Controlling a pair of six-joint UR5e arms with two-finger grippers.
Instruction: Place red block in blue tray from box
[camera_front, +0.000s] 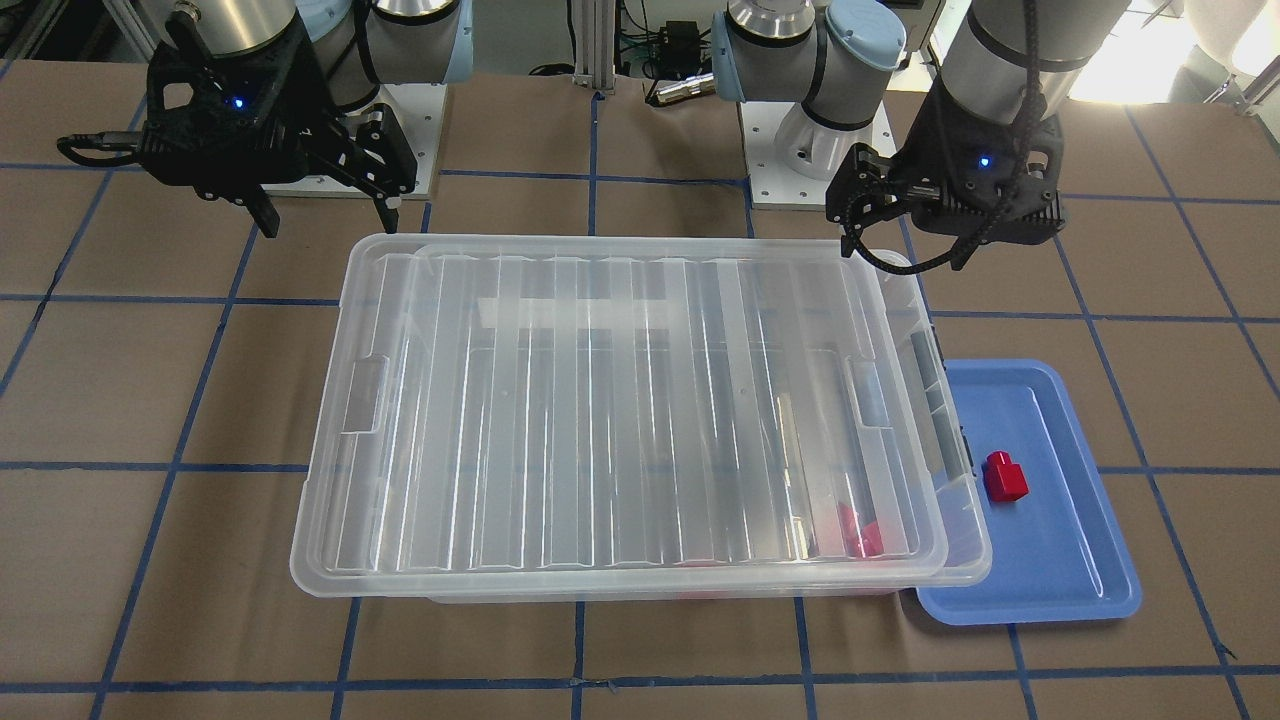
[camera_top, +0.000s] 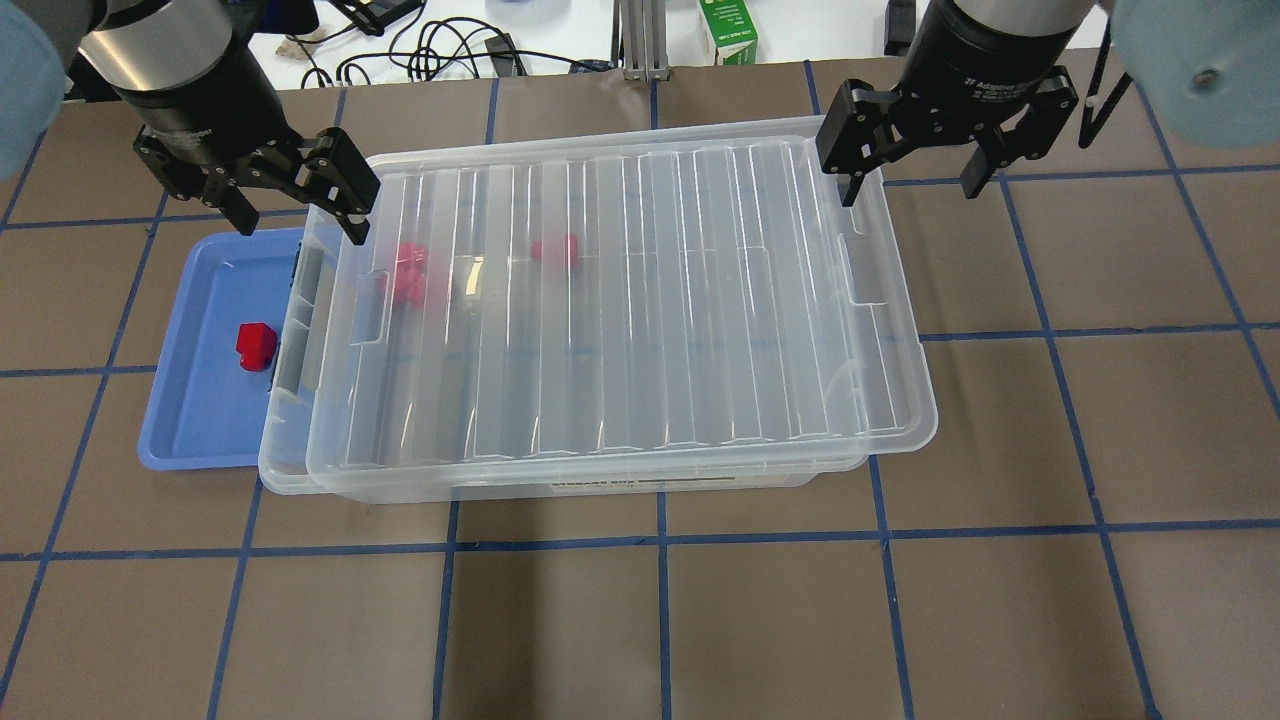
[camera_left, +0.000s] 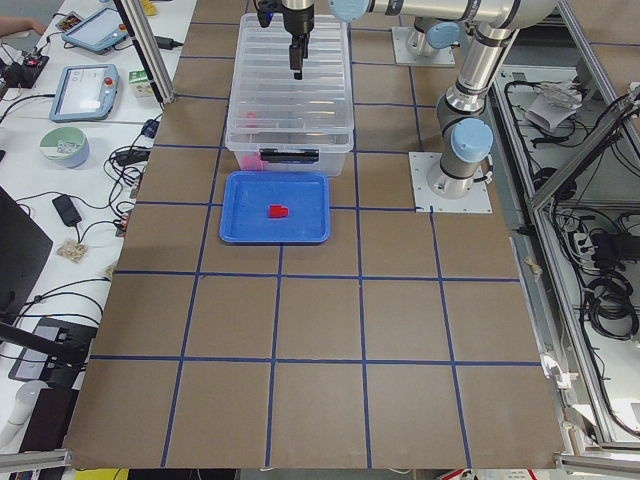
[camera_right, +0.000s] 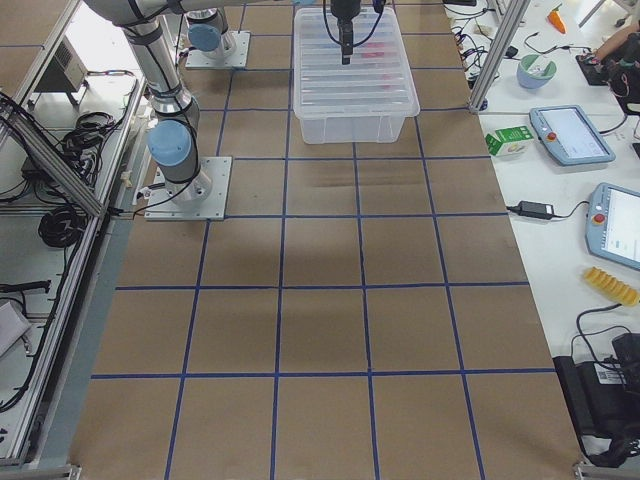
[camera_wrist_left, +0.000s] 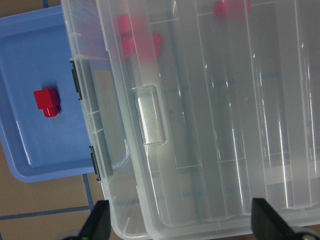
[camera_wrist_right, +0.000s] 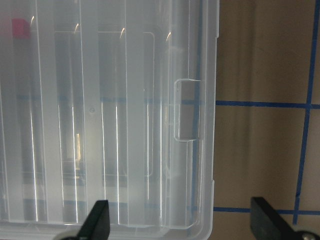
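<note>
The left gripper (camera_top: 300, 230) hangs over the far left corner of the box (camera_top: 290, 470), jaws spread wide and holding nothing. Below it lies one blue tray (camera_top: 200, 420), shallow smooth plastic with rounded corners, touching the box's left end. One glossy red block (camera_top: 255, 345) rests in the tray, close to the box. Its long axis runs near to far, with the narrow stub pointing to the near side. The single clear box carries one ribbed lid (camera_top: 640, 300), set a little to the right. Blurred red pieces (camera_top: 405, 270) show through it at far left; I cannot count them. The right gripper (camera_top: 912, 192) hangs over the far right corner, jaws wide and empty. The brown table (camera_top: 640, 620) bears a grid of blue tape.
</note>
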